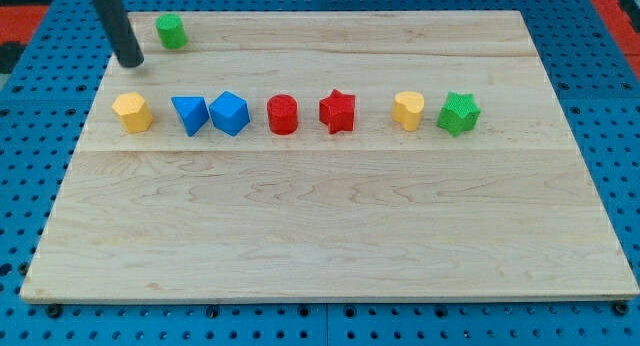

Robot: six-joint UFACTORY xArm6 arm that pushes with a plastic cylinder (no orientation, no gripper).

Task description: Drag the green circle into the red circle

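The green circle [171, 30] stands near the board's top left corner. The red circle [283, 115] stands in a row of blocks across the middle of the board, below and to the right of the green one. My tip [130, 60] rests on the board just left of and slightly below the green circle, a small gap apart from it. The rod rises to the view's top left.
The row holds, from left, a yellow hexagon [132, 112], a blue triangle [190, 115], a blue cube-like block [229, 113], the red circle, a red star [338, 111], a yellow heart [408, 111] and a green star [458, 114]. The wooden board [320, 236] lies on a blue pegboard.
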